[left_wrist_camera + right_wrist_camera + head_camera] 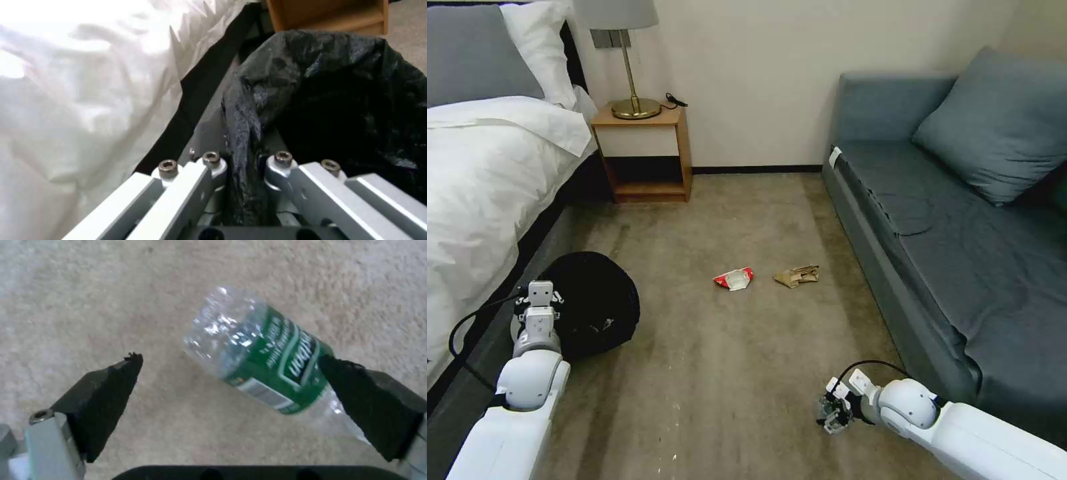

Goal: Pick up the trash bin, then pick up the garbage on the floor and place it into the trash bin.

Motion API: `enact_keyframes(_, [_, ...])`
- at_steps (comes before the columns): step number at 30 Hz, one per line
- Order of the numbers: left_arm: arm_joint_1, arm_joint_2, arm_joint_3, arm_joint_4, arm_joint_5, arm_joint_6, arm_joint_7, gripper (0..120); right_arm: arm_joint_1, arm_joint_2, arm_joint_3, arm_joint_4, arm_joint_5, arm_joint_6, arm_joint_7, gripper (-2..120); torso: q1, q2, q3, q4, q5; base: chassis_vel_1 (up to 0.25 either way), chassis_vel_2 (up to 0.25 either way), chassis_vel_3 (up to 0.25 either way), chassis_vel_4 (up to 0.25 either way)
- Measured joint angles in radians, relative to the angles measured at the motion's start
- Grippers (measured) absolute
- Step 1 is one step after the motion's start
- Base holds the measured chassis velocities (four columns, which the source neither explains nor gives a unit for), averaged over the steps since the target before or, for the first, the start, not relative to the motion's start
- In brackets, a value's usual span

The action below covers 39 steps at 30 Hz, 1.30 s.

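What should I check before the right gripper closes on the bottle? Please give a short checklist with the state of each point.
1. Left gripper shut on the trash bin rim: ok.
2. Right gripper open: ok.
3. Bottle between its pads: ok, but nearer to one pad.
4. Bottle lying flat on the carpet: ok.
5. Red-and-white scrap and tan scrap apart from the bottle: ok.
6. Bottle cap on: cannot tell.

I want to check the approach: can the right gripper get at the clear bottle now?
Probably yes. The right gripper is open low over the carpet, and the bottle lies between its fingers, against one pad, with nothing in the way.
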Motion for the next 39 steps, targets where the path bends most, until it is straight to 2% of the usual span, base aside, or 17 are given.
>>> enact_keyframes(7, [0.010,-0.005,-0.002,-0.002,0.001,0.000,0.001,4,0.002,0.004,0.004,-0.053,-0.034,0.025,-0.018,100,0.000,0.000,0.000,-0.0001,0.0000,0.000,0.000,0.000,0.000])
enact_keyframes(18, [0.013,-0.016,-0.003,-0.009,0.001,-0.002,0.002,4,0.056,0.062,-0.043,-0.164,-0.067,0.069,-0.053,99,0.000,0.000,0.000,0.0001,-0.0001,0.000,0.000,0.000,0.000])
enact_keyframes(19, [0.013,-0.014,-0.005,-0.008,-0.001,-0.003,0.002,4,0.058,0.071,-0.049,-0.169,-0.068,0.072,-0.061,93,0.000,0.000,0.000,0.0001,-0.0001,0.000,0.000,0.000,0.000])
enact_keyframes(21, [0.013,-0.013,-0.006,-0.008,-0.001,-0.004,0.002,4,0.058,0.073,-0.051,-0.170,-0.069,0.072,-0.062,92,0.000,0.000,0.000,0.0000,-0.0001,0.000,0.000,0.000,0.000])
enact_keyframes(24, [0.013,-0.011,-0.009,0.000,-0.006,-0.007,0.002,4,0.060,0.086,-0.064,-0.174,-0.070,0.073,-0.069,77,0.000,0.000,0.000,0.0001,-0.0001,0.000,0.000,0.000,0.000])
enact_keyframes(26, [0.013,-0.011,-0.009,0.000,-0.007,-0.007,0.002,4,0.061,0.087,-0.066,-0.175,-0.070,0.073,-0.069,75,0.000,0.000,0.000,0.0001,-0.0001,0.000,0.000,0.000,0.000])
enact_keyframes(29, [0.013,-0.010,-0.010,0.004,-0.008,-0.010,0.002,4,0.064,0.092,-0.072,-0.178,-0.070,0.075,-0.070,59,0.000,0.000,0.000,0.0000,-0.0001,0.000,0.000,0.000,0.000])
enact_keyframes(30, [0.013,-0.010,-0.010,0.004,-0.008,-0.010,0.002,4,0.064,0.092,-0.072,-0.178,-0.070,0.075,-0.070,59,0.000,0.000,0.000,0.0000,-0.0001,0.000,0.000,0.000,0.000])
enact_keyframes(32, [0.013,-0.009,-0.010,0.008,-0.010,-0.012,0.002,4,0.064,0.092,-0.072,-0.180,-0.070,0.076,-0.070,48,0.000,0.000,0.000,0.0001,-0.0003,0.000,0.000,0.000,0.000])
enact_keyframes(34, [0.013,-0.009,-0.010,0.008,-0.010,-0.013,0.002,4,0.064,0.092,-0.072,-0.180,-0.070,0.076,-0.070,48,0.000,0.000,0.000,0.0001,-0.0003,0.000,0.000,0.000,0.000])
enact_keyframes(35, [0.013,-0.009,-0.010,0.009,-0.010,-0.013,0.002,4,0.064,0.092,-0.072,-0.180,-0.070,0.076,-0.071,39,0.000,0.000,0.000,0.0001,-0.0003,0.000,0.000,0.000,0.000])
enact_keyframes(37, [0.013,-0.009,-0.010,0.010,-0.011,-0.014,0.002,4,0.064,0.091,-0.072,-0.180,-0.070,0.077,-0.071,36,0.000,0.000,0.000,0.0000,-0.0003,0.000,0.000,0.000,0.000])
enact_keyframes(39, [0.013,-0.008,-0.011,0.013,-0.011,-0.017,0.002,4,0.065,0.087,-0.072,-0.181,-0.071,0.080,-0.074,27,0.000,0.000,0.000,0.0000,-0.0003,0.000,0.000,0.000,0.000])
